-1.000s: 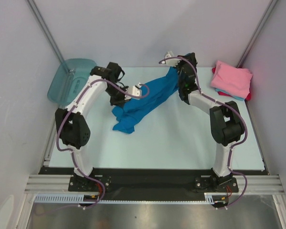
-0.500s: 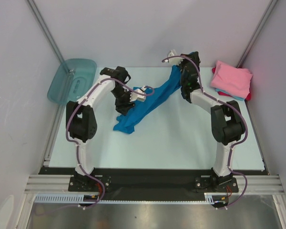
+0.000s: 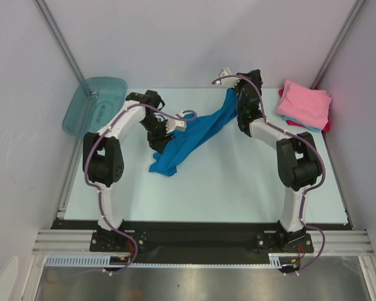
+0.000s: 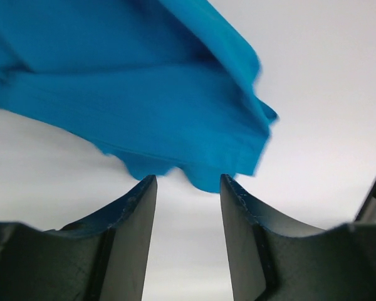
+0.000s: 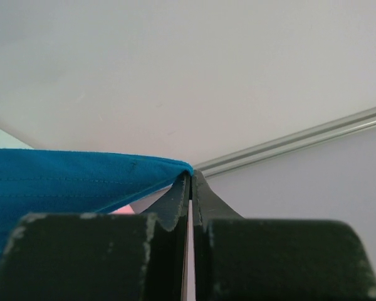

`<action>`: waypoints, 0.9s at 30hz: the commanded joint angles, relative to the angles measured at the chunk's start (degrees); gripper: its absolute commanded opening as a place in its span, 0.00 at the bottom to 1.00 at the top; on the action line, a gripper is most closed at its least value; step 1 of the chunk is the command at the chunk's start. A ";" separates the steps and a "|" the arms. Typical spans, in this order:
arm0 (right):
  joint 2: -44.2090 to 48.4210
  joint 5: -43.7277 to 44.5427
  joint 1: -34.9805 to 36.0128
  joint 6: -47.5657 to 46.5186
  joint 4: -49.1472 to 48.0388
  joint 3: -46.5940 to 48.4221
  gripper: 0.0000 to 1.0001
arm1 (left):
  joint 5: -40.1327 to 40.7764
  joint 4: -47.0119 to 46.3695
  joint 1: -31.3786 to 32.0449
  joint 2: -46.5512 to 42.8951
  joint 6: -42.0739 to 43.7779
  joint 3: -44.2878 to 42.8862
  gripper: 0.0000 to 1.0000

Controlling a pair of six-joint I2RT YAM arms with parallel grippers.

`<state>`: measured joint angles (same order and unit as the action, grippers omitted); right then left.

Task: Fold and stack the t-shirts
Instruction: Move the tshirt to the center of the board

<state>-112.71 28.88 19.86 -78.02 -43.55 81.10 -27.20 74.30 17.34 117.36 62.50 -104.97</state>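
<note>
- Your left gripper is opening as it comes down toward the shirt: its jaws are about half apart and empty, with the end of the bright blue t-shirt lying on the table below the fingertips
- Your right gripper stays clamped on the shirt's edge at 1 o'clock, high above the table; the cloth drapes from there toward 8 o'clock
- You likely need a regrasp before folding; the pink t-shirt lies folded at 2 o'clock
</note>
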 commanded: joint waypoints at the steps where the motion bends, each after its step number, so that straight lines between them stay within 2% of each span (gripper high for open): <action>1: 2.58 1.09 0.09 0.06 -4.17 -0.33 0.00 | 2.67 -5.20 0.32 -9.58 2.79 11.42 0.50; 3: 2.58 0.91 0.27 0.15 -3.91 -0.68 0.00 | 6.61 -12.64 0.93 -15.98 4.20 21.06 0.51; 6: 2.49 1.00 0.80 0.24 -3.82 -0.77 0.00 | 9.53 -21.00 2.43 -22.32 5.88 30.22 0.51; 13: 2.23 1.09 1.59 0.15 -3.91 -0.68 0.00 | 9.36 -27.01 2.87 -26.47 2.98 34.82 0.49; 18: 2.14 1.44 1.76 0.32 -3.47 -0.59 0.00 | 12.26 -38.15 4.01 -31.22 3.77 45.96 0.49; 27: 2.84 2.23 2.29 1.20 -2.77 -2.53 0.00 | 10.86 -40.11 5.33 -33.78 1.75 48.55 0.49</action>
<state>-112.64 29.82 21.71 -77.91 -43.55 78.78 -15.16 37.47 21.98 86.50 65.54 -55.94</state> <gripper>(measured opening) 0.011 0.486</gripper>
